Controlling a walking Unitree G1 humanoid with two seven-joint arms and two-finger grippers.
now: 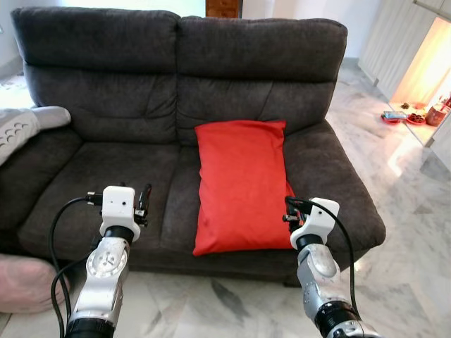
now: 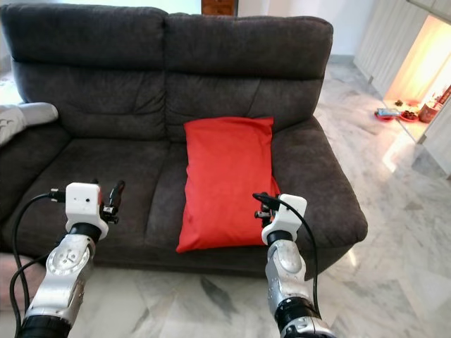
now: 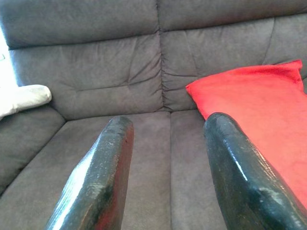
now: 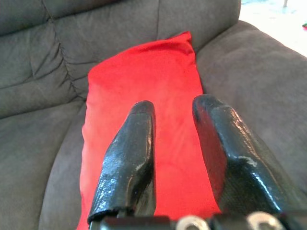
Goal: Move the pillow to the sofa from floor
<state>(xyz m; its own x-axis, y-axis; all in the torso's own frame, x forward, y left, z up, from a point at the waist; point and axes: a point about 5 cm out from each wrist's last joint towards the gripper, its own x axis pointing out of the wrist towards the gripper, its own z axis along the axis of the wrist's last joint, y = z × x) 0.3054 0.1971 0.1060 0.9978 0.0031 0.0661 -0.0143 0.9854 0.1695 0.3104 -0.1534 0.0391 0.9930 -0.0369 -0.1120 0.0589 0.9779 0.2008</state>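
**Desk:** What have you got in front of you, biggest first?

**Operator:** One dark grey two-seat sofa (image 1: 127, 105). I lose the outer end of its left arm past the frame edge. One red pillow (image 1: 242, 184) is on it, lying lengthwise on the right seat cushion, top end propped against the backrest, bottom end reaching the seat's front edge. It's not on the floor (image 1: 394, 211), which is pale marble.

**Desk:** Anything else on the sofa?

**Operator:** One pale grey and white thing (image 1: 28, 127) draped over the left armrest, cut off by the frame; I can't say what it is. Low at my left there's one pinkish soft shape (image 1: 25, 282) on the floor, also cropped and too vague to name.

**Desk:** Grippers?

**Operator:** Two, both raised in front of the seat's front edge, both holding nothing. My left gripper (image 3: 165, 143) has its fingers spread apart, facing the left seat cushion, well clear of the pillow. My right gripper (image 4: 172, 115) is also parted, with a narrower gap, aimed at the pillow's lower half. In the head views it sits just at the pillow's bottom right corner; whether it touches the fabric I can't tell.

**Desk:** Any labels or writing?

**Operator:** Nothing I can read. Far right, some small red and blue items (image 1: 412, 115) sit on a low bright ledge, too small to count or identify.
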